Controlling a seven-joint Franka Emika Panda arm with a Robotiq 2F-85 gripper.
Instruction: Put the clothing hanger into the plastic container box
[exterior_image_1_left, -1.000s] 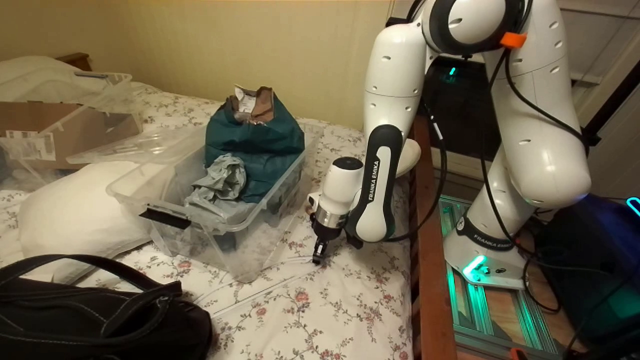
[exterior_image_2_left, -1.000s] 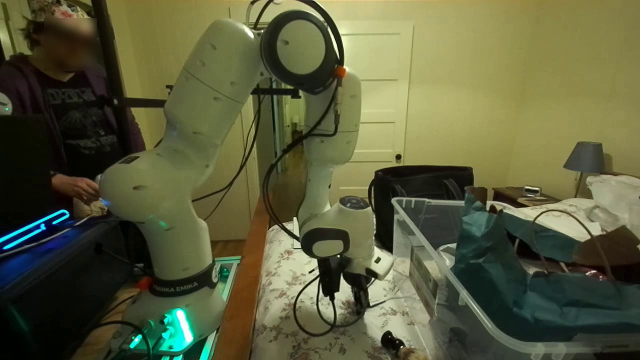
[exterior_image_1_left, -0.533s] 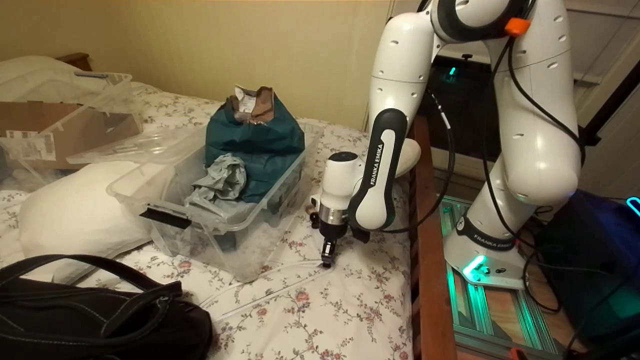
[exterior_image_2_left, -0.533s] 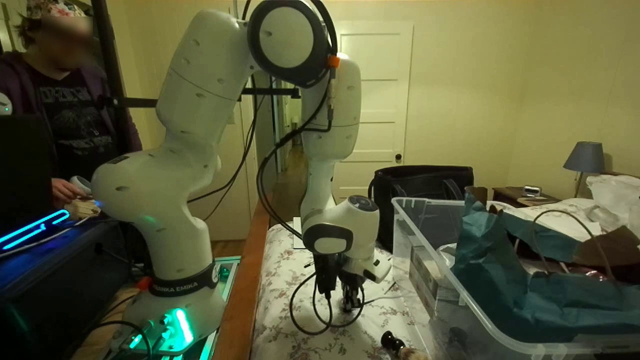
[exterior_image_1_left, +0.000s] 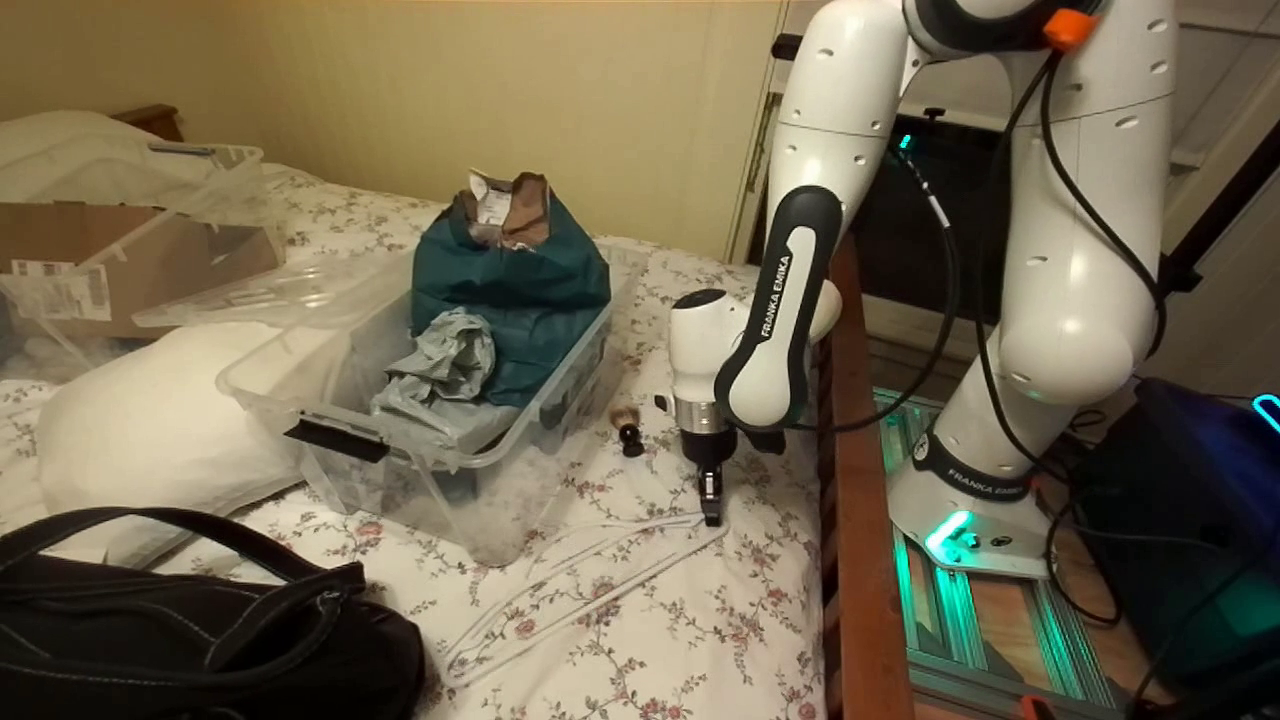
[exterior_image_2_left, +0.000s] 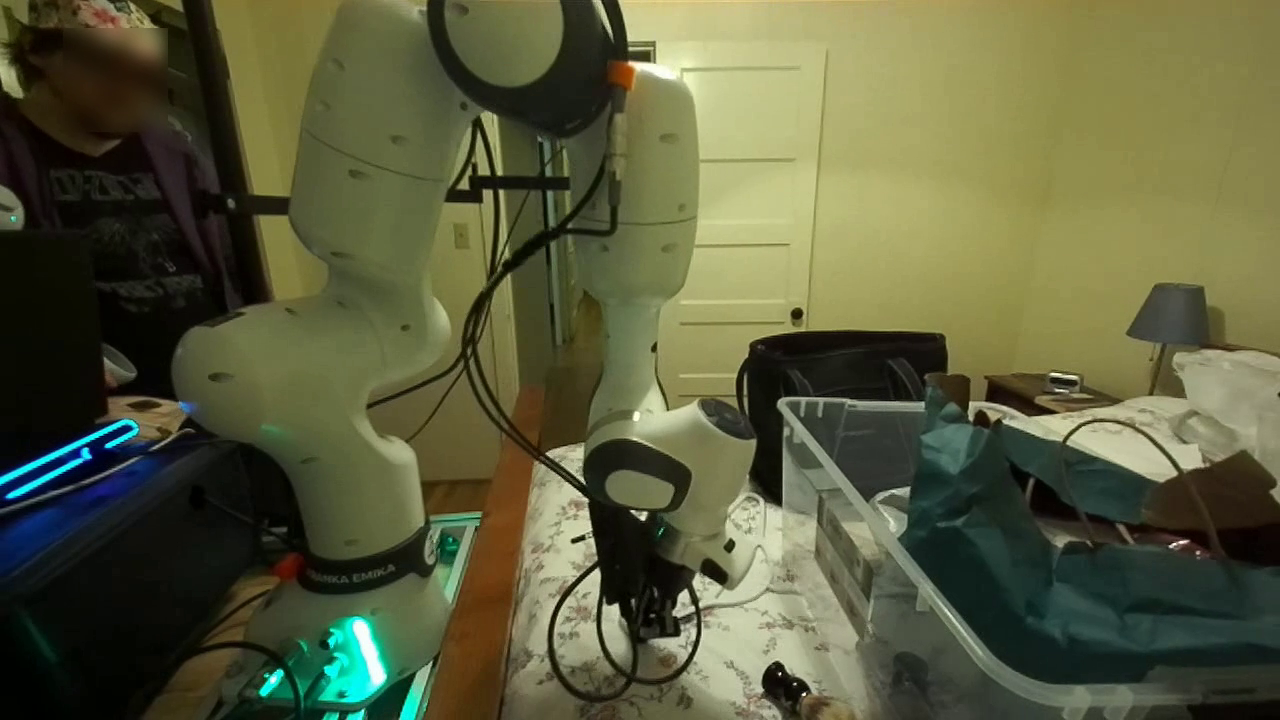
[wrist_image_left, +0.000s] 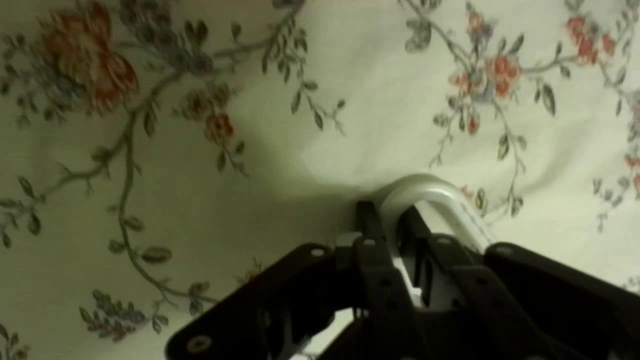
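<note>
Gripping 1 white hanger (wrist_image_left: 422, 186) near a bend in its wire, the claw (wrist_image_left: 390, 217) is narrow, its 2 fingers to either side of the wire. The hanger lies on the bed (exterior_image_1_left: 760, 640), slanting in an exterior view from the claw toward 1 black bag (exterior_image_1_left: 200, 630). It is outside 1 clear plastic box (exterior_image_1_left: 440, 510), which stands near it with a teal paper bag (exterior_image_1_left: 510, 290) and crumpled gray plastic (exterior_image_1_left: 445, 360) inside. 1 brush (exterior_image_1_left: 627, 432) lies between box and claw. Farther off, 1 more clear bin (exterior_image_1_left: 225, 180) shows 1 cardboard box (exterior_image_1_left: 170, 265) through its wall.

1 white arm (exterior_image_2_left: 360, 150) stands beyond the wooden rail (exterior_image_1_left: 860, 480), bends over high up and drops, claw pointing down. Whether the tips touch the sheet (wrist_image_left: 200, 175), I cannot tell.

The sheet is pale with red flowers. Yellowish walls (exterior_image_2_left: 930, 200) hold 1 white door (exterior_image_2_left: 760, 200). 1 clock (exterior_image_2_left: 1063, 383) sits on 1 nightstand (exterior_image_2_left: 1020, 390) near 1 lamp (exterior_image_2_left: 1170, 315). 1 person (exterior_image_2_left: 120, 220), face blurred, stands at the edge of an exterior view.
</note>
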